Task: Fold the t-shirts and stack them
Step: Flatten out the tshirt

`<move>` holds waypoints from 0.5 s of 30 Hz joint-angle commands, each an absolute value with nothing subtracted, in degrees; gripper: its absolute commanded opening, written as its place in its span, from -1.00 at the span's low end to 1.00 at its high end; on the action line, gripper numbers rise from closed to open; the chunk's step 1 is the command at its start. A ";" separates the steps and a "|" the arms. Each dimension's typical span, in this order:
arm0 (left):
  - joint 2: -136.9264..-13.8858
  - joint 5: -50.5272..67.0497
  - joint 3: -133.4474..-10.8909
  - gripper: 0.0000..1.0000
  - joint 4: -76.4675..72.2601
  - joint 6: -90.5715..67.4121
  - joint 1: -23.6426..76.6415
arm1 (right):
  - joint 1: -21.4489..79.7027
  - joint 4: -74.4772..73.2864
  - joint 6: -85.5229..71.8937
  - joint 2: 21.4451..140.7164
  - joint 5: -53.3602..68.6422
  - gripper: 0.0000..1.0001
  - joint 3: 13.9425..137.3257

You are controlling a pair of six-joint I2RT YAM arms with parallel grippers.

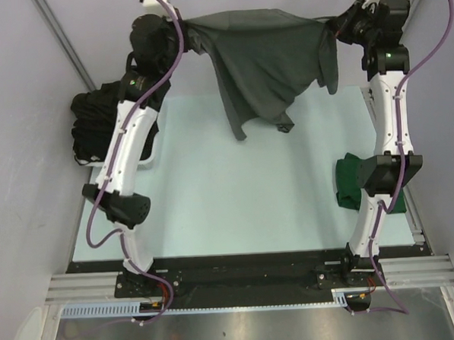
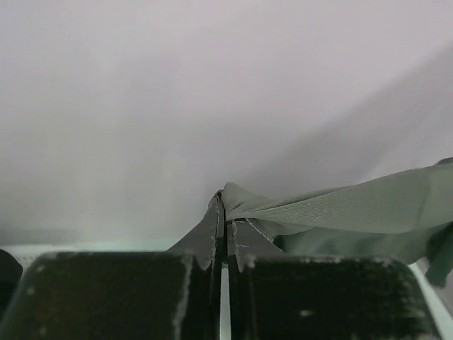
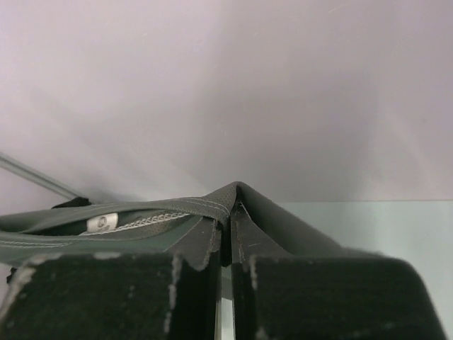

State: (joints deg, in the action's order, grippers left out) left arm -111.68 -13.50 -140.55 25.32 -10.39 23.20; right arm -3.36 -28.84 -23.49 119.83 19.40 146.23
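I get soft, even light from above; the tabletop (image 1: 213,186) is bright, shadows faint. Up close the left claw (image 2: 221,207) and right claw (image 3: 230,214) blur, and the wall (image 2: 212,85) behind looks hazy.

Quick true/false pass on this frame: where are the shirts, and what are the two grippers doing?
1. The left gripper and the right gripper are both shut on the charcoal grey t-shirt. True.
2. The dark green t-shirt lies at the right side of the table, beside the right arm. True.
3. The charcoal grey t-shirt lies flat on the table. False: it hangs spread between the two grippers, up over the far edge.
4. The black t-shirts are heaped at the right side. False: the heap is at the left, by the left arm.
5. A small white neck label shows in the right wrist view. True.
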 commanded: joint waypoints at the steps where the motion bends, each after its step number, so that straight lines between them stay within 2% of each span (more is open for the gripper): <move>1: -100.74 -16.26 -137.56 -1.00 20.47 -8.35 22.94 | -3.78 -28.39 -23.99 117.08 22.05 -1.00 144.41; 11: -89.92 -19.33 -118.85 -1.00 21.97 -9.05 22.94 | -6.68 -32.60 -23.47 111.01 23.20 -1.00 133.18; 15: -88.77 -20.30 -116.98 -1.00 21.53 -7.65 22.94 | -7.38 -32.09 -24.17 110.13 24.95 -1.00 129.29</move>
